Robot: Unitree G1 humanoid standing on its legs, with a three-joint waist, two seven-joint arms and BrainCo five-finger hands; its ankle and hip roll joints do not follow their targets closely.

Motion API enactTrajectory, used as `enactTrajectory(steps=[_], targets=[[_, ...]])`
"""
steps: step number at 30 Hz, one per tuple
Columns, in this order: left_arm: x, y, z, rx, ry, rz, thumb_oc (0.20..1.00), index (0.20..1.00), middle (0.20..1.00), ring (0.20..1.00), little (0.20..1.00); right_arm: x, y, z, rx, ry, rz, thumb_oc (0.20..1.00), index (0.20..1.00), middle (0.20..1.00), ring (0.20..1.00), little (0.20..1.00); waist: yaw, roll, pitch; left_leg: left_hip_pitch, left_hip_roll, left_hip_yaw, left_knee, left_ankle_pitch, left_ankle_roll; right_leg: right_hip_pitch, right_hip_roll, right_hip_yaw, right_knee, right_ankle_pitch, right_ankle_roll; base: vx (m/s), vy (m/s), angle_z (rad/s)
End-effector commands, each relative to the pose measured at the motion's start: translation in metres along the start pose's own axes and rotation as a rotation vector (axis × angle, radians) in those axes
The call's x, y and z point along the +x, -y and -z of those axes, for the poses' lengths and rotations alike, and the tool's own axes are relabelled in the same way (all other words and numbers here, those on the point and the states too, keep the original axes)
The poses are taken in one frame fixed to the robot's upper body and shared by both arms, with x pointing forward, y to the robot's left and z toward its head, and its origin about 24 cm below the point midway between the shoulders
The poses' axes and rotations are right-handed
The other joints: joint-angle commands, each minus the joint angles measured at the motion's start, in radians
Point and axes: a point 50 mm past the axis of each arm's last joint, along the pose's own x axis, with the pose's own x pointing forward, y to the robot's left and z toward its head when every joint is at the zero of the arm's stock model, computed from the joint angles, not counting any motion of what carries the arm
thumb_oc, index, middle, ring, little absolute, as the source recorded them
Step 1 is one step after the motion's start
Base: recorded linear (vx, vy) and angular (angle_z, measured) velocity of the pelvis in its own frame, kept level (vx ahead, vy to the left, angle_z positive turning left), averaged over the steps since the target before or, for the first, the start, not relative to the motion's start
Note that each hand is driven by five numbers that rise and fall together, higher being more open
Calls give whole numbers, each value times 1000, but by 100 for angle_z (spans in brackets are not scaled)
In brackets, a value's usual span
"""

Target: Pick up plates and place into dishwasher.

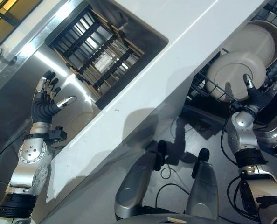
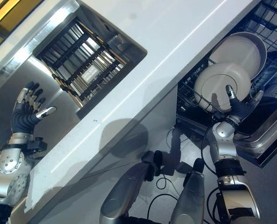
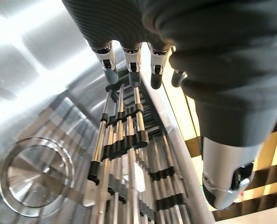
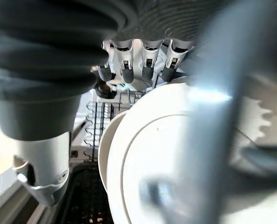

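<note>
Right hand (image 1: pixel 259 98) is just above the front plate (image 1: pixel 231 72) in the dishwasher rack (image 1: pixel 201 86), fingers straight. Left hand (image 1: pixel 44 103) hangs spread by the sink (image 1: pixel 17 98).

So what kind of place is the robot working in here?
Most likely a kitchen: an open dishwasher rack holds two pale plates, a white counter runs across, and a steel sink with a slatted rack sits under the left hand.
</note>
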Motion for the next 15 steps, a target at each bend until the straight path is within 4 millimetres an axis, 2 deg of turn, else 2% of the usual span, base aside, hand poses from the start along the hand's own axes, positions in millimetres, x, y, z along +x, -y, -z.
enactTrajectory(steps=[1,4,6,8,11,13,15], targets=[[3,28,-1,-161,93,-22,1000,1000,1000,1000,1000,14,-7,-34,109,115,103,1000,1000,1000,1000,1000,-32,6,28,-72,6,-68,165,-138,-34,-32,0,-11,-146,154,-30,-39,-4,-3],[2,36,2,-171,91,-26,1000,1000,1000,1000,1000,10,-6,-42,106,178,271,1000,1000,1000,1000,1000,-36,19,28,-82,11,-63,163,-138,-31,-51,5,-8,-140,149,-35,-34,28,1],[1,39,2,-183,91,-34,1000,1000,1000,1000,1000,8,-14,-55,66,270,270,1000,1000,1000,1000,1000,-42,29,28,-74,11,-60,155,-136,-32,-46,6,-3,-150,150,-38,-2,96,-3],[0,41,1,-202,92,-38,1000,1000,1000,1000,1000,5,-25,-72,-17,392,221,1000,1000,1000,1000,1000,-44,44,28,-46,10,-58,140,-140,-33,-28,3,3,-158,146,-39,22,139,-8],[-4,34,0,-220,90,-44,1000,1000,1000,1000,1000,5,-34,-96,-129,558,57,1000,1000,1000,1000,1000,-51,52,28,-11,7,-50,126,-141,-35,-2,-7,13,-171,151,-39,16,120,-13],[-5,29,-1,-220,89,-49,1000,1000,1000,1000,1000,3,-35,-105,-155,613,4,1000,1000,1000,1000,1000,-56,43,28,-7,4,-44,120,-133,-35,1,-15,18,-180,163,-37,-27,40,-13],[-8,22,-2,-212,82,-58,1000,1000,1000,1000,1000,-1,-26,-113,-166,674,-50,1000,1000,1000,1000,1000,-67,26,28,2,8,-36,122,-138,-33,11,-18,23,-185,168,-33,-15,9,-6]])
